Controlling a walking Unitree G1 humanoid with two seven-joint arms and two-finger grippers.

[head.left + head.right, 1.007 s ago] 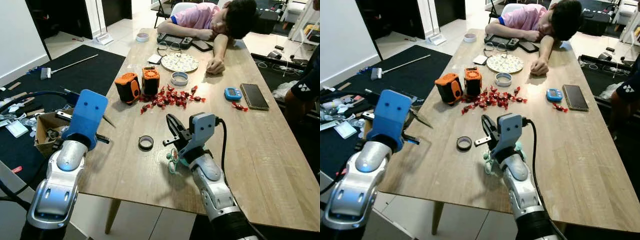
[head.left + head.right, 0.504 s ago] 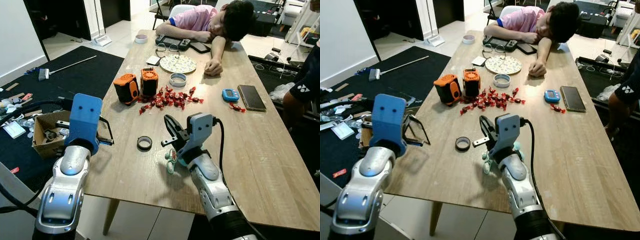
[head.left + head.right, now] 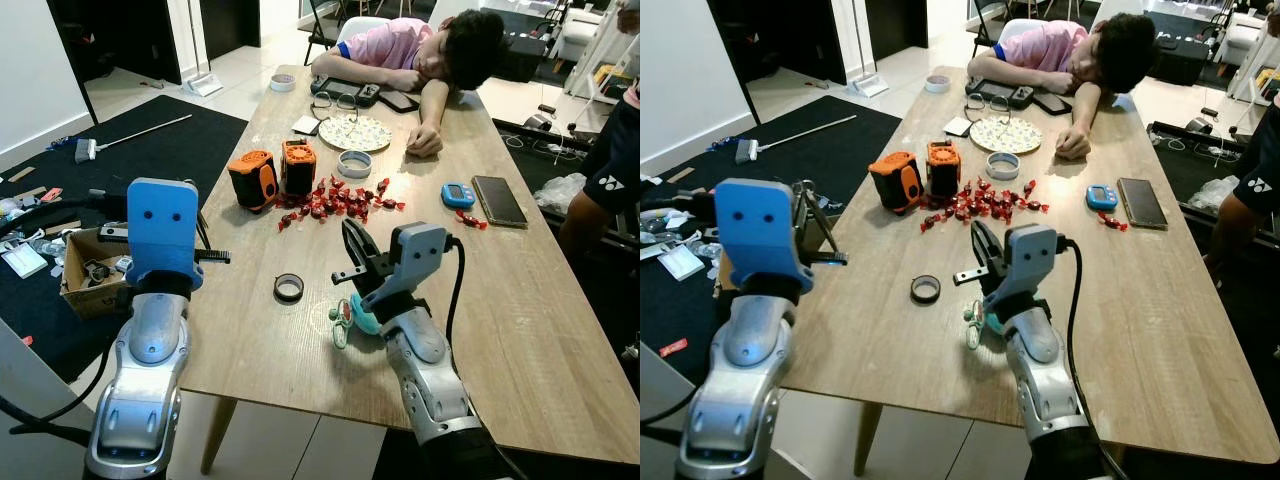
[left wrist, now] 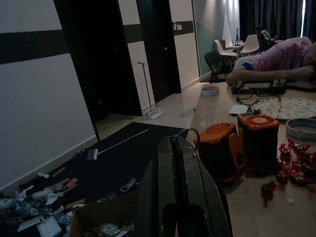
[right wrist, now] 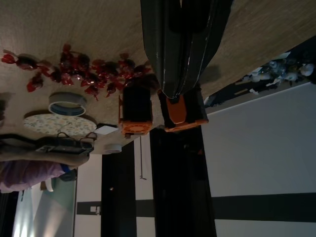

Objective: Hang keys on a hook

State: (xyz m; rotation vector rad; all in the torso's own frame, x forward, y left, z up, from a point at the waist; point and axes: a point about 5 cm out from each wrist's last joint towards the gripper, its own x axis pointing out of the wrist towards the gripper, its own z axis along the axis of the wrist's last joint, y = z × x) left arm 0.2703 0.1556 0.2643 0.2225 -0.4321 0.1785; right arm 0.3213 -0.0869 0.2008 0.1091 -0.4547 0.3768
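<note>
Table: long wooden top; a person slumps at its 12 o'clock end.
Left gripper: raised off the table's 9 o'clock edge, fingers pressed together on a thin dark hook.
Right gripper: above the table's middle, fingers together, empty.
Teal keys: on the table, under the right wrist.

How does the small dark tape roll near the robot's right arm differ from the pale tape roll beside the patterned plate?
The small dark tape roll is blackish, while the pale tape roll is whitish-grey. The dark roll looks narrower across than the pale roll. The dark roll lies alone on bare wood, while the pale roll sits by the patterned plate. Both are hollow rings lying flat on the wooden table.
</note>
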